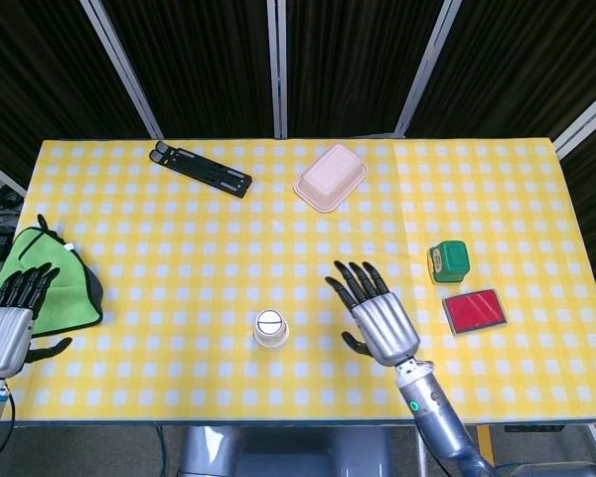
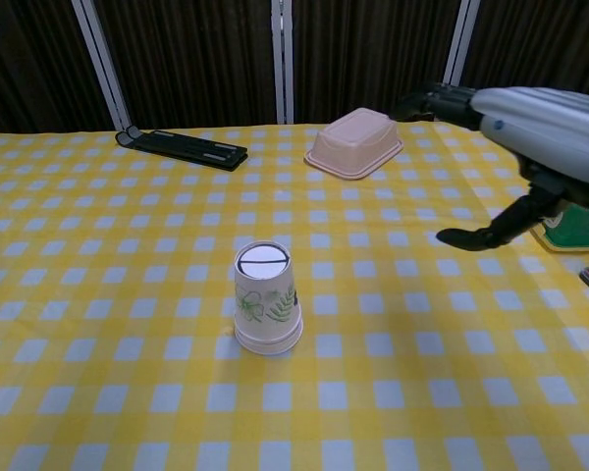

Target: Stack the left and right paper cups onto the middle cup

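A stack of upside-down white paper cups (image 1: 270,328) (image 2: 265,311) with green leaf prints stands near the front middle of the yellow checked table (image 1: 179,229). My right hand (image 1: 374,316) (image 2: 525,123) hovers to the right of the stack, well apart from it, its fingers spread and nothing in them. My left hand (image 1: 8,320) hangs at the table's front left corner with fingers extended and holds nothing. It does not show in the chest view.
A green cloth (image 1: 50,281) lies at the left edge. A black folding stand (image 1: 200,168) (image 2: 182,147) and a pink lidded box (image 1: 330,177) (image 2: 353,143) sit at the back. A green box (image 1: 449,261) (image 2: 574,224) and a red card (image 1: 474,311) lie on the right.
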Robot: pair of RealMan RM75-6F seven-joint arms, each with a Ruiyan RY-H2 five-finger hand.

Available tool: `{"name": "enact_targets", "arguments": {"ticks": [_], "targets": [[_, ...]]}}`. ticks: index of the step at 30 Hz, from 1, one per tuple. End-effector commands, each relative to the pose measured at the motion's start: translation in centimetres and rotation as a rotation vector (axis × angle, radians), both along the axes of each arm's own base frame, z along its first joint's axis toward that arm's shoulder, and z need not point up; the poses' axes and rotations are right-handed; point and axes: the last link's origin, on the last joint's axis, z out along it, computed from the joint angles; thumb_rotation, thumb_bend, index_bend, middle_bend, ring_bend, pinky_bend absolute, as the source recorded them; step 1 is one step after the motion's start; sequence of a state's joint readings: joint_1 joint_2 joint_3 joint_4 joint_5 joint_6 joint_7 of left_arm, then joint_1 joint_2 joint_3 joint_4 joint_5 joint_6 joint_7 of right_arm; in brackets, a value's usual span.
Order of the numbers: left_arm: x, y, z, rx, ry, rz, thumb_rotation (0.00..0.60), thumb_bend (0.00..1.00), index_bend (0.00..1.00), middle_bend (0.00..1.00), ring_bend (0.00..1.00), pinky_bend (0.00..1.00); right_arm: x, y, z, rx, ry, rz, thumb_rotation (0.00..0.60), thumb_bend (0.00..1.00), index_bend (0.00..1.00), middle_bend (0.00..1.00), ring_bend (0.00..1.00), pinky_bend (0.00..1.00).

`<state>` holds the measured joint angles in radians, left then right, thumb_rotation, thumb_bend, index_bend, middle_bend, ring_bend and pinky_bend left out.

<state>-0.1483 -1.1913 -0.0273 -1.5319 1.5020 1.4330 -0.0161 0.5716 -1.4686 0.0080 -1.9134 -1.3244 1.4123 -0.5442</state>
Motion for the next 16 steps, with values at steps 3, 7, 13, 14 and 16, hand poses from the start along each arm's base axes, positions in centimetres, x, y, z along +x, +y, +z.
{"name": "enact_targets", "arguments": {"ticks": [3, 7, 13, 14, 16], "targets": [[0.0, -0.5, -0.5, -0.005, 0.015, 0.000, 0.600, 0.08, 0.00, 0.00, 0.00, 0.00, -10.8, 2.2, 3.5, -0.095, 0.067, -0.125, 0.600, 0.14, 0.01, 0.00, 0.00, 0.00], [-0.3, -0.9, -0.8, -0.002, 0.042, 0.008, 0.600, 0.08, 0.00, 0.00, 0.00, 0.00, -14.6, 2.8, 4.7, -0.129, 0.080, -0.214, 0.600, 0.14, 0.00, 0.00, 0.00, 0.00], [-0.6, -1.2, -1.1, 0.011, 0.059, 0.019, 0.600, 0.08, 0.00, 0.00, 0.00, 0.00, -17.5, 3.2, 6.4, -0.190, 0.078, -0.268, 0.600, 0.14, 0.00, 0.00, 0.00, 0.00], [-0.7, -1.1, -1.1, 0.013, 0.060, 0.021, 0.600, 0.08, 0.00, 0.00, 0.00, 0.00, -17.7, 3.2, 6.6, -0.197, 0.077, -0.267, 0.600, 0.14, 0.00, 0.00, 0.00, 0.00], [-0.7, -1.1, -1.0, 0.017, 0.061, 0.022, 0.600, 0.08, 0.00, 0.00, 0.00, 0.00, -17.9, 3.3, 6.9, -0.203, 0.080, -0.267, 0.600, 0.14, 0.00, 0.00, 0.00, 0.00]]}}
